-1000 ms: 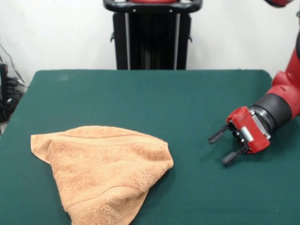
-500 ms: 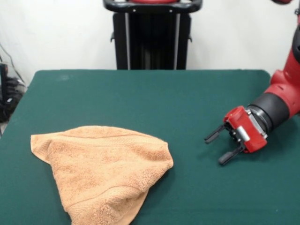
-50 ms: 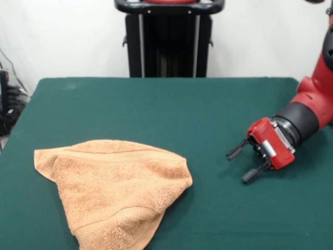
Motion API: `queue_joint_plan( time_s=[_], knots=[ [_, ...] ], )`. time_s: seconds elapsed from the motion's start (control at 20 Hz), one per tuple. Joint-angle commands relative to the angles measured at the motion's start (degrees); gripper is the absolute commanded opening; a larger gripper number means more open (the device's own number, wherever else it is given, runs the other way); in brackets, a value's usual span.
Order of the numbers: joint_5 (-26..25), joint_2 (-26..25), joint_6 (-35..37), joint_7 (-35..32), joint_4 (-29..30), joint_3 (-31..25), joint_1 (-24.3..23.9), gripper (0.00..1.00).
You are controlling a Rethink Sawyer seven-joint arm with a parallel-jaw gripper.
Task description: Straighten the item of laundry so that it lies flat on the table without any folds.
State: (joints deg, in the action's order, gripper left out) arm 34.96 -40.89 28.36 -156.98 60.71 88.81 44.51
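Nearest the camera, the folded towel [image 3: 114, 187] lies well off beyond my parted, empty jaws on the table [image 3: 171, 104], so my gripper [image 3: 240, 164], farther back, should, I judge, drop low and pinch only the top layer's edge.

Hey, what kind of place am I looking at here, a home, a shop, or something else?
Most likely a robotics lab or test bench: a red and black robot arm with an open gripper hangs over a green-covered table that holds only a folded-over towel, against a plain white wall.
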Motion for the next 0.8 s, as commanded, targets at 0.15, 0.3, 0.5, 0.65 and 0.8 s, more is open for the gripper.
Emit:
queue_joint_plan(
  time_s=[0.15, 0.3, 0.5, 0.65, 0.8],
  knots=[
    [-0.28, -9.22, -5.4, -8.66, -6.87, -7.57, -0.97, 1.0],
    [-1.04, -9.8, -6.85, -8.64, -6.35, -7.58, -1.47, 1.0],
    [-1.44, -10.7, -8.23, -9.1, -6.24, -7.0, -2.45, 1.0],
    [-1.36, -11.15, -8.69, -9.44, -6.18, -6.52, -3.05, 1.0],
    [-2.3, -9.99, -11.65, -7.98, -4.73, -8.92, -2.96, 1.0]
  ],
)
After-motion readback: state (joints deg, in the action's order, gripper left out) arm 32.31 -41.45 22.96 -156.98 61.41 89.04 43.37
